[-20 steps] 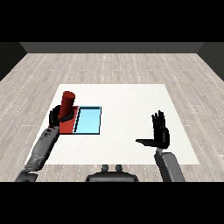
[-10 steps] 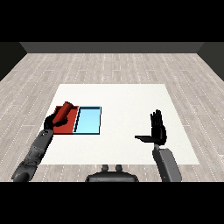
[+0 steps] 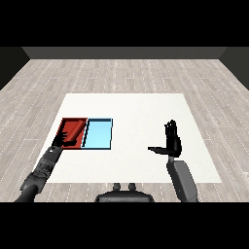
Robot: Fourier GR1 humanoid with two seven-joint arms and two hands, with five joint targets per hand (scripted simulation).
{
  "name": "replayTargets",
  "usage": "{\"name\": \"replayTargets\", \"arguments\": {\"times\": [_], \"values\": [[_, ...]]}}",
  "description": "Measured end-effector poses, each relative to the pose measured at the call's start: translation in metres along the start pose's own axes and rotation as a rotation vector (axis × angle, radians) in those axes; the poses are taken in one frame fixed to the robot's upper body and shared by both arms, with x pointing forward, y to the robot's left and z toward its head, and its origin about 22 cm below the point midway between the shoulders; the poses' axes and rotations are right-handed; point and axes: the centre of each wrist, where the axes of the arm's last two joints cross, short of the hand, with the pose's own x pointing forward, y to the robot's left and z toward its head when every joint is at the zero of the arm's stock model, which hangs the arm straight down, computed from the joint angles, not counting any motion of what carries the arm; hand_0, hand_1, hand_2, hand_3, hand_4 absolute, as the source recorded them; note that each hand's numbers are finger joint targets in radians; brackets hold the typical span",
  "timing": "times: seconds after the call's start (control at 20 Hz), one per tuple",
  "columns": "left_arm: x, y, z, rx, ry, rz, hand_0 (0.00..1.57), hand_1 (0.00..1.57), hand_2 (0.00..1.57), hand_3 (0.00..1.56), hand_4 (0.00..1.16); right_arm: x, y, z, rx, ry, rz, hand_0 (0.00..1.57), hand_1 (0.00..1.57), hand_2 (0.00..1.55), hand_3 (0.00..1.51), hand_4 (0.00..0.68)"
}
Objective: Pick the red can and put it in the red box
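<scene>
The red tray (image 3: 74,119) lies at the table's left, with the light blue tray (image 3: 98,134) touching its right side. The red can (image 3: 73,129) appears to lie on its side inside the red tray, and it is hard to tell apart from the tray's red floor. My left hand (image 3: 63,141) rests over the red tray's near edge, fingers relaxed and apart from the can. Over the right half of the table my right hand (image 3: 171,141) is raised and open, fingers straight up and thumb pointing left, holding nothing.
The white table (image 3: 136,109) stands on a grey plank floor. Its far edge lies well beyond the trays.
The can went from upright in my left hand to tilted, then down into the red tray. My left hand has let go and lowered. The right hand has barely moved.
</scene>
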Motion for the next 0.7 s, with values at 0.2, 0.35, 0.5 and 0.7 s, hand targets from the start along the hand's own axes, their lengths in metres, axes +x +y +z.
{"name": "replayTargets", "arguments": {"times": [0.2,0.35,0.5,0.7], "values": [[0.005,0.009,-0.004,0.019,0.010,0.035,0.00,0.00,0.00,0.00,0.00,-0.002,0.000,-0.002,0.003,-0.005,-0.010,0.00,0.00,0.00,0.00,0.000],[0.019,0.019,-0.008,0.048,-0.104,0.228,0.00,0.00,0.00,0.00,0.00,0.000,-0.001,0.000,0.015,-0.010,-0.018,0.00,0.00,0.00,0.00,0.000],[0.041,0.021,-0.009,0.048,-0.288,0.447,0.00,0.00,0.00,0.00,0.00,0.003,-0.003,-0.002,0.017,-0.023,-0.032,0.00,0.00,0.00,0.00,0.000],[0.071,0.005,-0.004,-0.017,-0.561,0.762,0.00,0.00,0.00,0.00,0.00,0.002,-0.004,-0.001,0.036,-0.020,-0.035,0.00,0.00,0.00,0.00,0.000]]}}
